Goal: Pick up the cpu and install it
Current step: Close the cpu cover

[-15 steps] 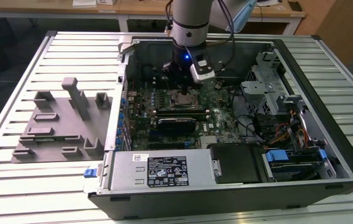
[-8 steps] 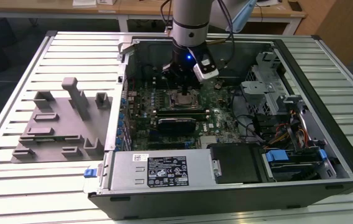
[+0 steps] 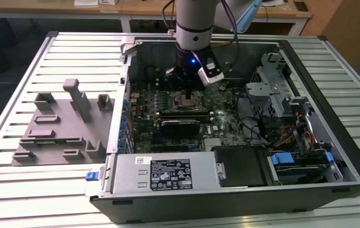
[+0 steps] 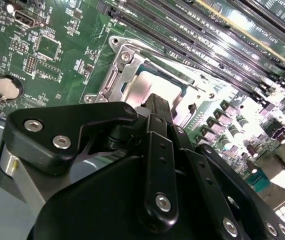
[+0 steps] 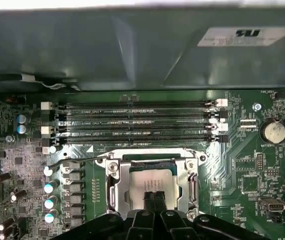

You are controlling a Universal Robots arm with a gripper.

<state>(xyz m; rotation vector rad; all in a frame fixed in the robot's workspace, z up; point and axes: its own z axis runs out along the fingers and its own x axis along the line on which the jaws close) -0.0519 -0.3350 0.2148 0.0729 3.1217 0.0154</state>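
Seemingly the cpu (image 5: 152,181) already sits in the socket frame (image 5: 113,189); the claw (image 5: 155,196), pinched narrow and empty, hangs directly over it.

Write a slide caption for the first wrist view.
Shut gripper over the cpu lying in its socket, beside four empty memory slots on the motherboard.

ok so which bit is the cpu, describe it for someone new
In the open computer case, find the green motherboard. Beside its long memory slots sits a metal socket frame; the cpu is the flat, plain silver square inside it.
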